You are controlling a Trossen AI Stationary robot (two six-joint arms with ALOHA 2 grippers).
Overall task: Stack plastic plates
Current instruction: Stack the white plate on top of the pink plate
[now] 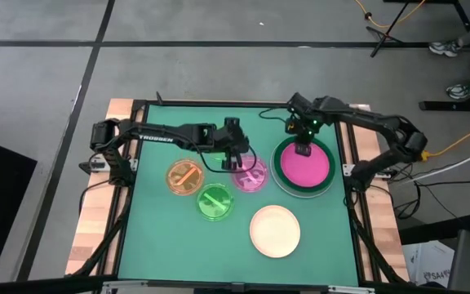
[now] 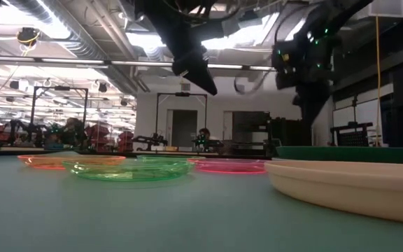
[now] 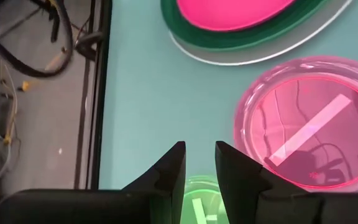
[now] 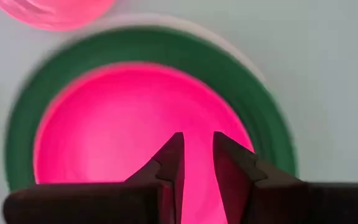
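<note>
Plastic plates — large pink plate (image 1: pixel 306 164) nested on dark green plate (image 1: pixel 281 175) at 2 o'clock; cream plate (image 1: pixel 275 230) at 5. Light, stiff, slick; take by rim. Left end effector (image 3: pixel 199 163) and right end effector (image 4: pixel 197 155) narrow, empty.

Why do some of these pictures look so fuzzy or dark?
Right wrist view: the pink plate on the green plate is blurred. Low view: bright ceiling lights leave both arms as silhouettes, and the near cream plate is soft. High view: evenly lit.
</note>
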